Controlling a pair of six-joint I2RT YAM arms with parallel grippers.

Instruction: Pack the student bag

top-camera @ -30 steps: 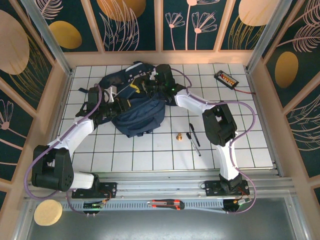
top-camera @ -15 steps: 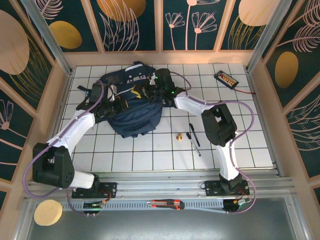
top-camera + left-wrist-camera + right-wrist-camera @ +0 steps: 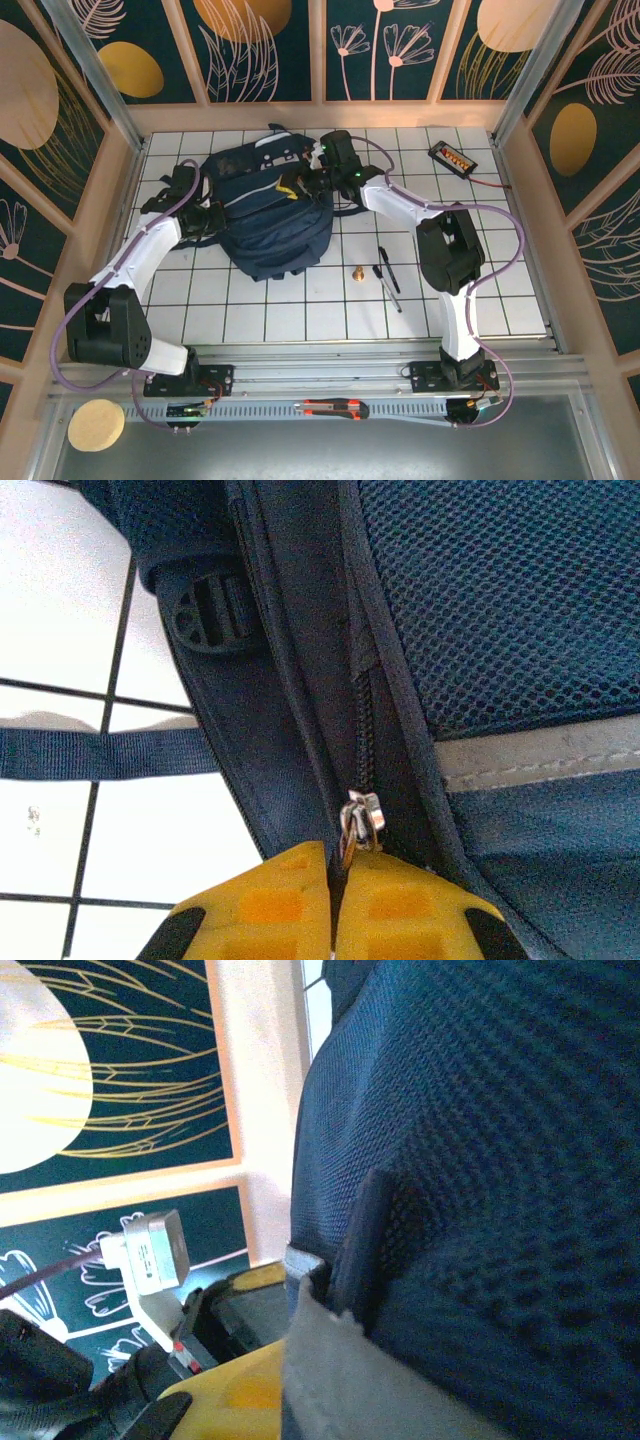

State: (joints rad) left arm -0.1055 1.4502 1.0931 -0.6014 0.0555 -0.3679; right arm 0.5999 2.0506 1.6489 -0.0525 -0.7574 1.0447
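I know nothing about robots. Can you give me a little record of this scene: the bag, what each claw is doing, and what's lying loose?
bag: navy backpack lying on the tiled table
left gripper: shut on zipper pull at the bag's side
right gripper: shut on bag fabric, far side
loose items: pens and brass piece, right of the bag
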